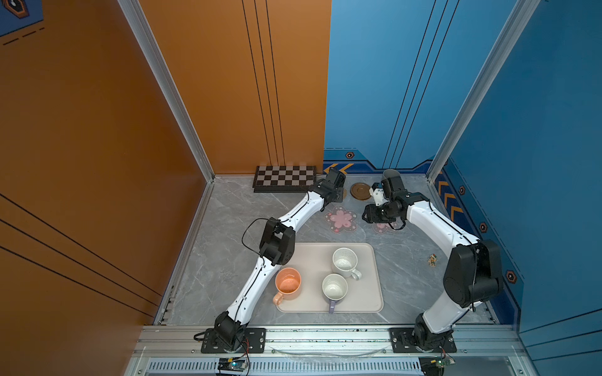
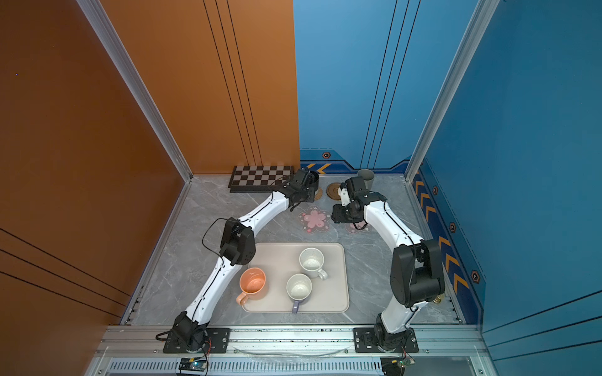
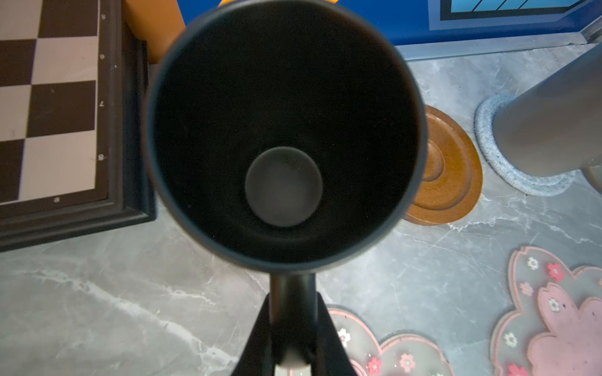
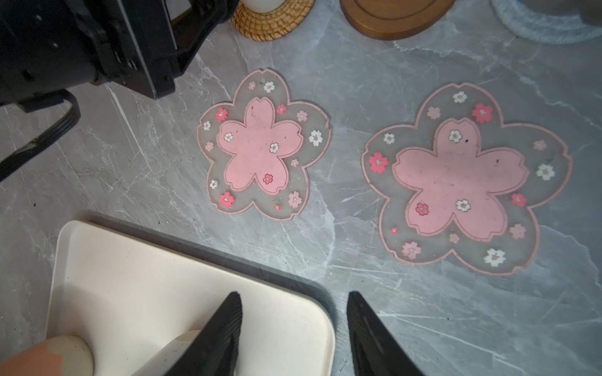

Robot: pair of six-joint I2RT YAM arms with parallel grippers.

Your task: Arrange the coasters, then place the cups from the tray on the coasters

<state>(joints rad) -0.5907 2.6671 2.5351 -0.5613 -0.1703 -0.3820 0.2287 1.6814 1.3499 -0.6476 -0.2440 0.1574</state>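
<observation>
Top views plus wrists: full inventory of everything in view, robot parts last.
tray: 1, cream, table centre-front
mugs on tray: 3, peach-orange mug, white speckled mug, lavender mug
black mug: 1, black, back row at rattan coaster
grey mug: 1, grey, on grey-blue coaster
rattan coaster: 1, tan, beside chessboard
wooden coaster: 1, brown, back row, bare
grey-blue coaster: 1, back right
blossom coasters: 2, pink, behind tray, bare
chessboard: 1, black-and-white, back left
small figure: 1, multicoloured, right of tray
left gripper: shut on black mug's handle
right gripper: open, empty, above tray corner
</observation>
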